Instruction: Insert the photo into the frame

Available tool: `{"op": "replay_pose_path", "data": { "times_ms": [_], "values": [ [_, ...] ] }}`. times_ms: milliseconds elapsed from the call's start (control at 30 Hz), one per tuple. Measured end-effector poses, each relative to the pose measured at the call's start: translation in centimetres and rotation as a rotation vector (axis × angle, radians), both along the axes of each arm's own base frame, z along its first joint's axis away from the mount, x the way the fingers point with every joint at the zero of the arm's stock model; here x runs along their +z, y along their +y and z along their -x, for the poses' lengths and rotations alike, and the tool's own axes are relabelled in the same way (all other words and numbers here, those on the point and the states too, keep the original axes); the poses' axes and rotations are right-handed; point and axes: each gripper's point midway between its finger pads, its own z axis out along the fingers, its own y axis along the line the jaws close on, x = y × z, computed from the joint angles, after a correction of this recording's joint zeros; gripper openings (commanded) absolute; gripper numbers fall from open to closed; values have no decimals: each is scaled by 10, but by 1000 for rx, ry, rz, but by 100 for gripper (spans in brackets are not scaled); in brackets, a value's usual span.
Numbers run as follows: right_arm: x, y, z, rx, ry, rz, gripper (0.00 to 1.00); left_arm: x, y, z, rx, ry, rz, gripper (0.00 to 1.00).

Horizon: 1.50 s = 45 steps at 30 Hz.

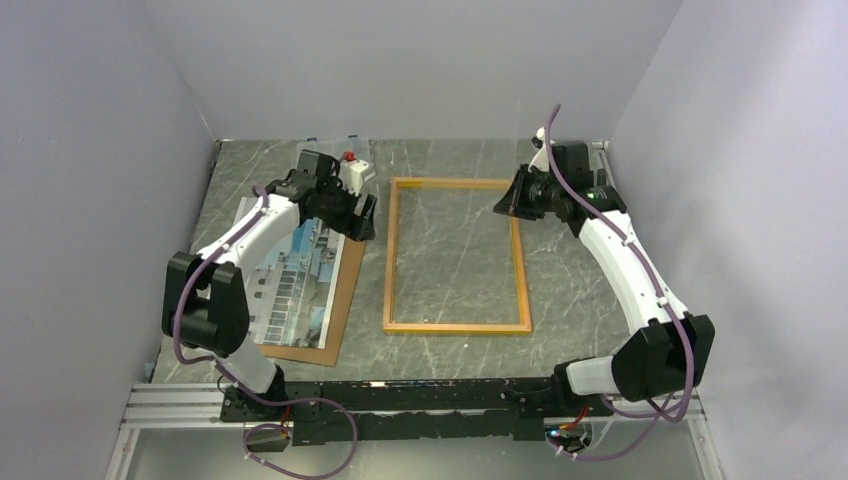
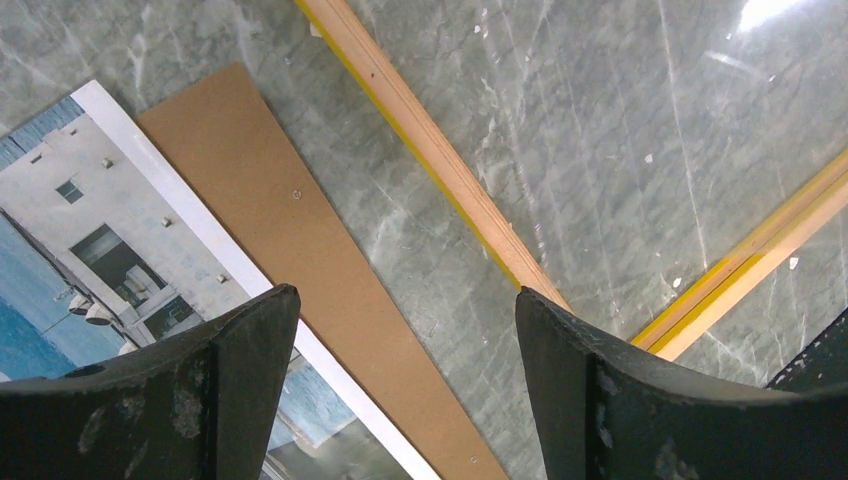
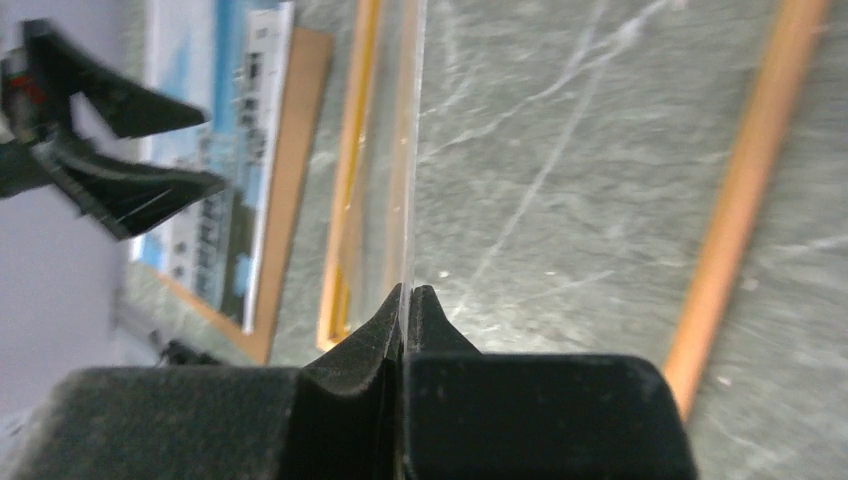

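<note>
Pincers are standing in opposite states. The right pincer is pinching its black, wedge-shaped tips tight on the edge of a thin clear sheet, which is showing edge-on as a pale line running away from the tips. In the top view this pincer is sitting at the far right corner of the frame.

The left pincer is gaping wide, its dark, scuffed fingers hanging well apart above the worktop, between the frame's left rail and the board.

The frame is lying flat: a slim wooden rectangle, yellow-orange along one face, with grey veined worktop showing inside it. The photo, a thin print with a white border, a pale building and blue sky, is lying outside the frame, to its left and apart from it. It is resting on the plain brown board, whose smooth edge is sticking out on the frame's side.
</note>
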Motion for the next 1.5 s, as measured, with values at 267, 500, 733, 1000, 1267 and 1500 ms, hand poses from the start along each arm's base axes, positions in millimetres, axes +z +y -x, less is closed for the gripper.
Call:
{"op": "replay_pose_path", "data": {
  "times_ms": [267, 500, 733, 1000, 1267, 1500],
  "values": [
    [21, -38, -20, -197, -48, 261, 0, -36, -3, -5, 42, 94, -1, 81],
    [22, -53, -23, -249, -19, 225, 0, -82, -11, -8, 53, 180, -15, 80],
    [21, -54, -21, -249, 3, 205, 0, -96, -27, -10, 41, 195, 7, 78],
    [14, -59, -4, -263, 32, 238, 0, -101, -49, -17, -2, 187, 32, 72],
    [-15, -53, 13, -217, 130, 281, 0, -107, -61, -18, -41, 161, 16, 35],
    [-36, -25, 21, -134, 191, 324, 0, -107, -61, -24, -41, 132, -8, 26]
  ]
}}
